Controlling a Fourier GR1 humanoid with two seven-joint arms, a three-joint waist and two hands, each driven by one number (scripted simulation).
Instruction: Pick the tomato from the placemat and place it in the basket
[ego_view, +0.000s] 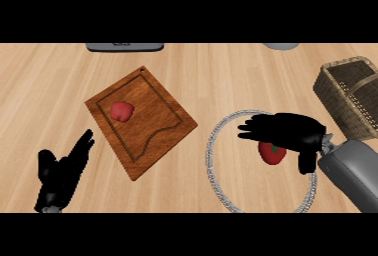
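right hand sits half-curled just over the tomato, not clamped yet, so closing off-center could roll it away from the basket beyond the hand

Light wood-grain counter, planks running up and down the view. Lying directly on it: a brown wooden cutting board, turned diamond-wise left of centre, with a routed groove inside its edge and a small hole near its top corner. Just right of the board, a round placemat with a pale beaded rim, its lower part cut off by the view's lower edge. At the right edge, a woven wicker basket, only partly in view. Along the far edge, a dark grey flat object and a small grey rounded object, both cropped, not identifiable.
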